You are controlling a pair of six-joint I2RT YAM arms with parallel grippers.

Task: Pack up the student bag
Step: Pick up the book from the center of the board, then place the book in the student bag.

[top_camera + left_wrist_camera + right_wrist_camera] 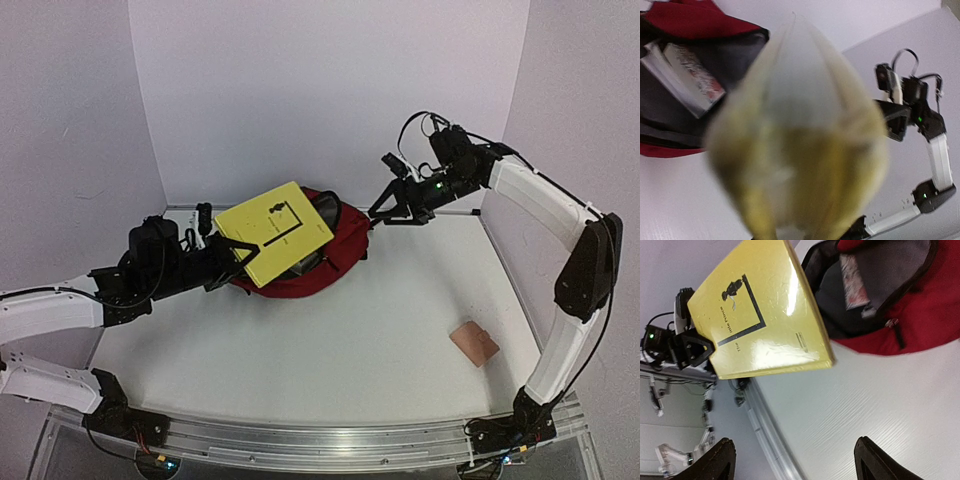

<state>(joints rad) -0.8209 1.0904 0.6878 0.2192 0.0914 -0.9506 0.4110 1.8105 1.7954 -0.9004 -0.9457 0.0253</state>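
Left pincer (224,252) grips a yellow book (275,230) by its corner, tilted over the open mouth of the red bag (345,240) on the desk (350,340). Right pincer (378,212), open, hangs just beside the bag's right end.

The white, faintly grained tabletop (360,340) spreads between pale booth walls. A brushed aluminium rail (320,448) runs along its near edge. Toward the back, a little left of centre, a dark red soft fabric backpack (345,240) lies slumped directly on the surface. Its black-zipped mouth gapes open and shows a dark grey lining. The backpack's lower edge spreads flat against the tabletop. Near the front right, well apart from the backpack, a small pinkish-tan flat piece (473,344) lies on the white surface. It is roughly square with one crease across it, and too small to identify. It is turned at an angle to the rail.
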